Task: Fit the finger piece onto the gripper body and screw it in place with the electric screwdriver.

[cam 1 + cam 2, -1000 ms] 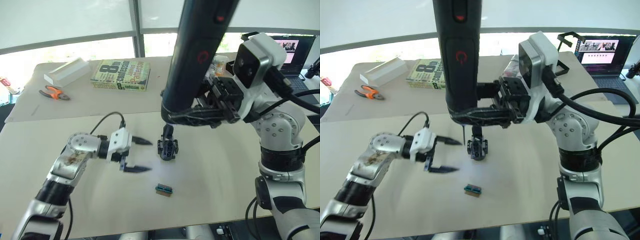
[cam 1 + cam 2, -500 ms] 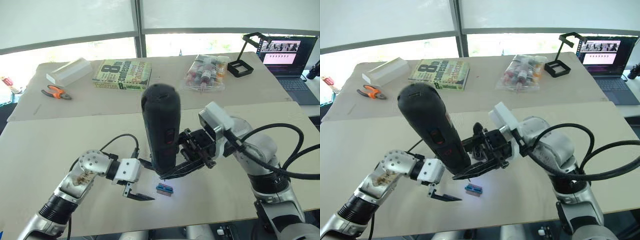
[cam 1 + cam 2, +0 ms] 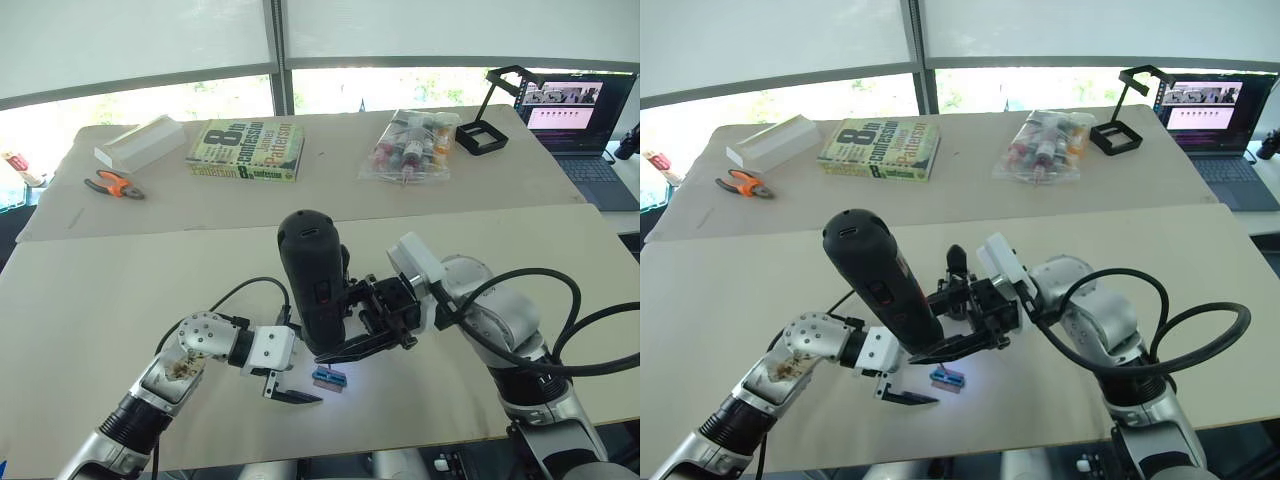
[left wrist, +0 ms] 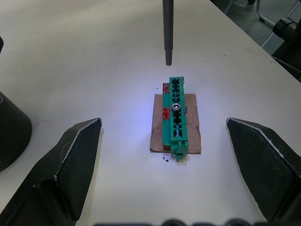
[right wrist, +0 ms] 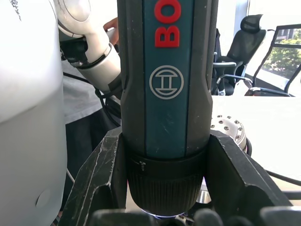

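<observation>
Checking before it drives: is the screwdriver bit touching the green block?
Apart. In the left wrist view the bit ends short of the green block, bare table between them.

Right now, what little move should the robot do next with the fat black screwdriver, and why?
Probably lower the thick black electric screwdriver a little. The right gripper is clamped on it, and in the left wrist view its thin metal bit hangs just above the table beside the small green block on brown card, not touching it. The left gripper waits open around that block.
</observation>
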